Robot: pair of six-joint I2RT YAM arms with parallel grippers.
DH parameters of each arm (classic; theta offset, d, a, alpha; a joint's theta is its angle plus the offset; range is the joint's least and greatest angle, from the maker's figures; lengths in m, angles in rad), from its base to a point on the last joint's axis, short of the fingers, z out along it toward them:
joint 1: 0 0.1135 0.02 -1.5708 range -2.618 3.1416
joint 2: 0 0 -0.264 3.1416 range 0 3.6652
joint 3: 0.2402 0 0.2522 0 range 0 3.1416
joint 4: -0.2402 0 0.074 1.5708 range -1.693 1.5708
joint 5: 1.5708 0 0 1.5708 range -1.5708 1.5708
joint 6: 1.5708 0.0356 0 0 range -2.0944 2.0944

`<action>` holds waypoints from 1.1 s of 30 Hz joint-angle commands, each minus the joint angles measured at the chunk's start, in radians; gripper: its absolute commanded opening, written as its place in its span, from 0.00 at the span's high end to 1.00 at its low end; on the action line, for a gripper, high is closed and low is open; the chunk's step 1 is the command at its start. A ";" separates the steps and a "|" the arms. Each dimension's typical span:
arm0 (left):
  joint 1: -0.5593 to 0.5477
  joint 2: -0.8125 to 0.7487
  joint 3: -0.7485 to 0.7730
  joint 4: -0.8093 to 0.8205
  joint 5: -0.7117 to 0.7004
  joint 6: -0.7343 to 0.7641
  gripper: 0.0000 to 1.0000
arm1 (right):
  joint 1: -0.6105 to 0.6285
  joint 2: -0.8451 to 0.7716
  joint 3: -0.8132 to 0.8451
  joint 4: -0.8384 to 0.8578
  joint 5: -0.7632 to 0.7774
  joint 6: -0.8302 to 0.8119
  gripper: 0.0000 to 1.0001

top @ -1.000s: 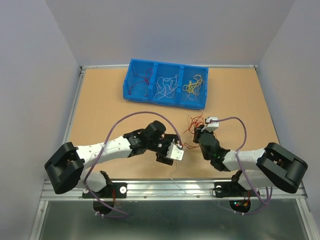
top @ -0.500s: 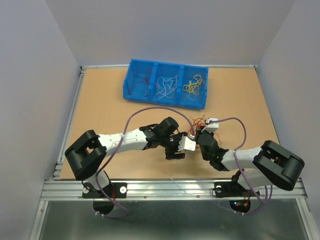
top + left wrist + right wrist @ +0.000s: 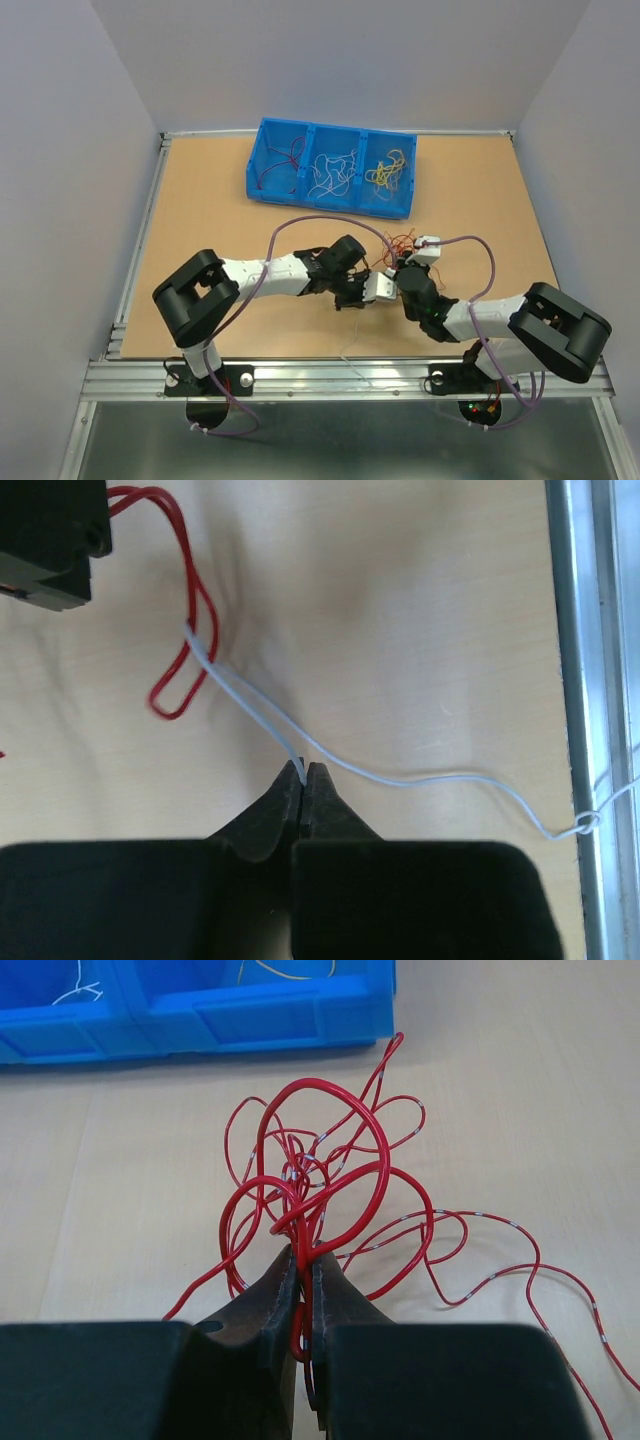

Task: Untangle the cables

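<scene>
top: the red tangle (image 3: 398, 243) sits near the blue bin (image 3: 330, 203).
left wrist: left gripper (image 3: 303, 770) pinches a white wire (image 3: 420, 780), jaws closed.
right wrist: right gripper (image 3: 303, 1255) clamps the red tangle tight.
next, probably: draw the white wire out gently.

A blue plastic bin (image 3: 300, 198) with three compartments stands at the far side of the light brown wooden table (image 3: 200, 230). A silver metal rail (image 3: 330, 376) runs along the near edge. Plain grey walls (image 3: 340, 60) surround the table.
</scene>
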 commanded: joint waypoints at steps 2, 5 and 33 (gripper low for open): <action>0.060 -0.144 -0.036 0.123 0.019 -0.046 1.00 | -0.003 -0.067 -0.021 0.031 0.093 0.015 0.99; 0.181 -0.269 -0.071 0.200 0.104 -0.105 1.00 | -0.002 -0.107 -0.051 0.030 0.091 0.006 0.99; 0.633 -0.399 0.131 0.576 0.059 -0.620 1.00 | -0.006 -0.117 -0.030 0.026 0.013 0.010 0.99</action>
